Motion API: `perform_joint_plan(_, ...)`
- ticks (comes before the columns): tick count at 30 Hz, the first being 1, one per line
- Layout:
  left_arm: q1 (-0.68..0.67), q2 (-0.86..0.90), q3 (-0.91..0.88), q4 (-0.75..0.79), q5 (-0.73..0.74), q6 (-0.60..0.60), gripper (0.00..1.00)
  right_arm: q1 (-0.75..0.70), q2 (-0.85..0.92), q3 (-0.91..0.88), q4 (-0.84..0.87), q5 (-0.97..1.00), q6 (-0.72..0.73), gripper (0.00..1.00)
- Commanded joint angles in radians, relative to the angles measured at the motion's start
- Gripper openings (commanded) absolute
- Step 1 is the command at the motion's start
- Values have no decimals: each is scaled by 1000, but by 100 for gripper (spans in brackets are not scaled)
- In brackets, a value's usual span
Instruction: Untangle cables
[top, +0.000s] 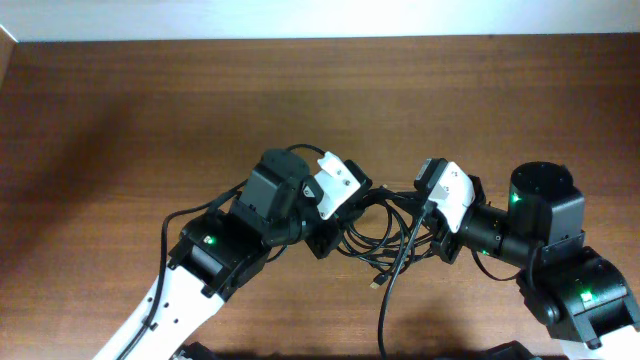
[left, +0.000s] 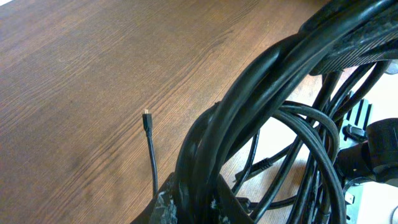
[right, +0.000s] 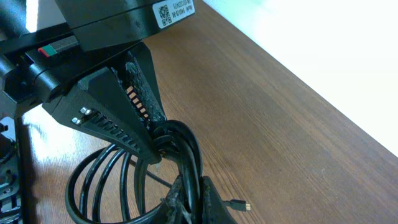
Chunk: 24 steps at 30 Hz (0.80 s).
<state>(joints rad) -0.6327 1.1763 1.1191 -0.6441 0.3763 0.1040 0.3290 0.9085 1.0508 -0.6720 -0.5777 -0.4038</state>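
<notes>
**Both grippers on the cable bundle**

The cables (top: 385, 228), a coil of thin black cords, hang above the wooden table (top: 150, 110) between the two arms. The left gripper (top: 340, 225) meets the coil's left side. In the right wrist view its ribbed fingers (right: 140, 93) are pinched together on several loops. The right gripper (top: 428, 222) is at the coil's right side. Strands run down between its fingertips (right: 211, 199), which seem closed on them, though the contact sits at the frame's edge. One loose cord trails out of the coil toward the near table edge, its small plug (left: 147, 118) hanging above the wood, clear of both grippers.
</notes>
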Motion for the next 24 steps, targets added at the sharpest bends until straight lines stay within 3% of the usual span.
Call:
perform_joint_plan(1, 0, 3, 8, -16, -63, -37, 0, 5, -15, 18, 14, 33, 1, 4)
perform_joint_plan(3, 0, 3, 8, -16, -176, -120, 0, 5, -15, 18, 13, 40, 1, 4)
perform_joint_plan(10, 1, 3, 8, -15, -245, -119, 0, 5, -15, 18, 14, 179, 36, 4)
perform_joint_plan(15, 0, -34, 10, 45, -246, -111, 0, 5, -15, 18, 3, 389, 125, 4)
perform_joint_plan(16, 1, -48, 10, 60, -246, -110, 0, 5, -15, 18, -10, 360, 124, 8)
perform_joint_plan(17, 0, -69, 10, 71, -246, -68, 0, 5, -15, 18, -26, 314, 124, 38)
perform_joint_plan(18, 0, -79, 10, 74, -246, -40, 0, 5, -15, 18, -32, 291, 125, 55)
perform_joint_plan(19, 0, -88, 10, 76, -245, 2, 0, 5, -17, 18, -35, 270, 124, 61)
perform_joint_plan(24, 0, -89, 10, 76, -216, 191, 0, 5, -62, 18, -6, 90, 120, 64)
